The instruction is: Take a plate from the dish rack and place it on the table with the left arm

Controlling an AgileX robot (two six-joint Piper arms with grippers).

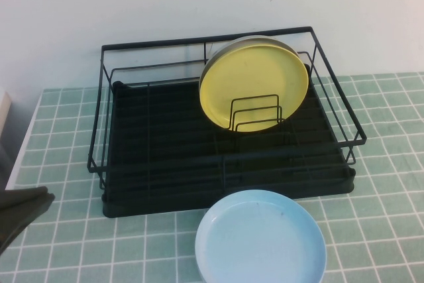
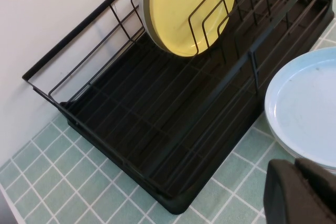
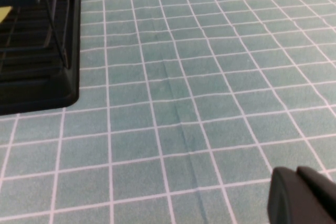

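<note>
The light sky-blue plate [image 1: 260,238] lies flat on the tiled table [image 1: 66,243], just in front of the black wire dish rack [image 1: 165,157]. It also shows in the left wrist view [image 2: 310,103], beside the rack [image 2: 173,129]. My left gripper [image 1: 23,207] is high over the table's left front, apart from the plate, shut and empty; in the left wrist view [image 2: 300,190] it sits just short of the plate's rim. My right gripper [image 3: 303,195] is shut and empty over bare tiles, to the right of the rack [image 3: 37,51]; it is out of the high view.
A yellow plate [image 1: 254,84] stands upright in the rack's wire dividers [image 1: 255,114], with a pale plate's rim [image 1: 265,40] just behind it. A white wall runs behind the rack. The table's left edge [image 1: 23,150] is near my left gripper.
</note>
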